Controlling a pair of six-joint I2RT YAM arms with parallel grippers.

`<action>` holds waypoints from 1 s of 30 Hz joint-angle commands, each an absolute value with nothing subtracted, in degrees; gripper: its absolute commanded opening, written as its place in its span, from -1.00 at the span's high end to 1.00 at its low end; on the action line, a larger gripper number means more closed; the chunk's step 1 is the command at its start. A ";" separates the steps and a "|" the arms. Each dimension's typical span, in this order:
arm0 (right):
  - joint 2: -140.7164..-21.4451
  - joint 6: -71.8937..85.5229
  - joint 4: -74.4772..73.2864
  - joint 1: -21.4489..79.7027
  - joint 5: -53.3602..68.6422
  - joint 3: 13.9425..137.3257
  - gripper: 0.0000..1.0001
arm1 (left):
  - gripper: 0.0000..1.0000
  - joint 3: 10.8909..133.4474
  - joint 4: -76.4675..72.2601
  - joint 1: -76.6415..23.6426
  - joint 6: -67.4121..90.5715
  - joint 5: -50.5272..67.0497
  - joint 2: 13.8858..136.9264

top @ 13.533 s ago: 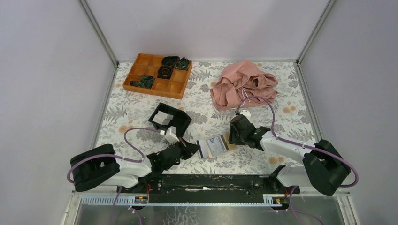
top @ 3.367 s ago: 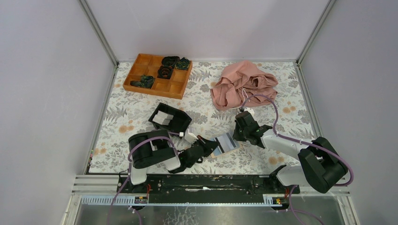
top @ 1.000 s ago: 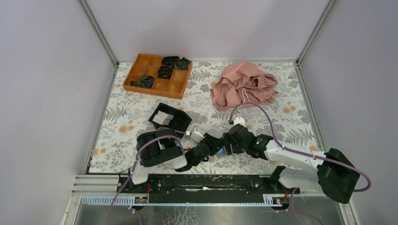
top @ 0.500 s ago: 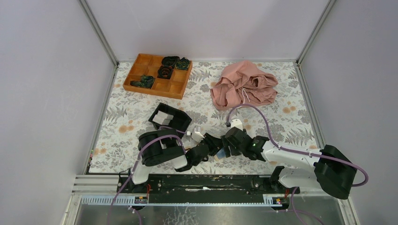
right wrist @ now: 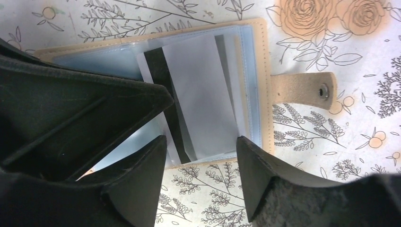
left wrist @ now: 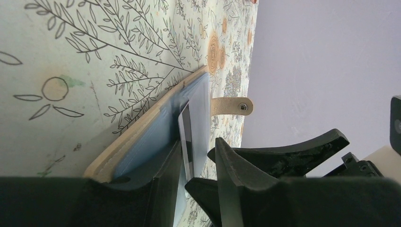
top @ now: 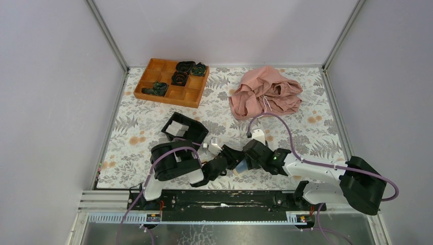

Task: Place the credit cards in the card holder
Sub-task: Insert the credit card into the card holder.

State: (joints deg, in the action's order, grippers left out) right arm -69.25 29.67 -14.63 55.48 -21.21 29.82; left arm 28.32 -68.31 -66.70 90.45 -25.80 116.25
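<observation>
Tan card holder (right wrist: 108,64) is lying open on the floral table (right wrist: 331,184), a likely stiff, slick credit card (right wrist: 203,94) sitting askew on its sleeves, where the right gripper (right wrist: 201,161), fingers apart, is straddling its edges to pinch, the left gripper (left wrist: 198,156)'s hold being unclear.

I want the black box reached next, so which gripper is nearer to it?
Left. The left gripper sits on the card holder's side facing the black box; the right gripper hovers over the holder from the opposite side, farther from the box.
</observation>
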 commanded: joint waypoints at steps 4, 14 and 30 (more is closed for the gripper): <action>-68.09 31.33 -15.68 55.81 -26.88 32.08 -0.12 | 0.20 27.35 -63.73 -66.93 89.82 -24.18 119.27; -68.27 30.98 -15.88 55.86 -26.98 33.39 -0.03 | 0.20 25.77 -64.00 -66.86 89.27 -25.00 117.73; -73.49 32.14 -13.67 54.79 -29.67 36.01 0.50 | 0.19 23.96 -59.15 -66.93 81.11 -26.82 111.03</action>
State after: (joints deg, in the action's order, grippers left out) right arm -72.03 30.85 -15.07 55.44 -26.57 33.71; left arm 25.78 -65.76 -66.74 85.97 -25.50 112.57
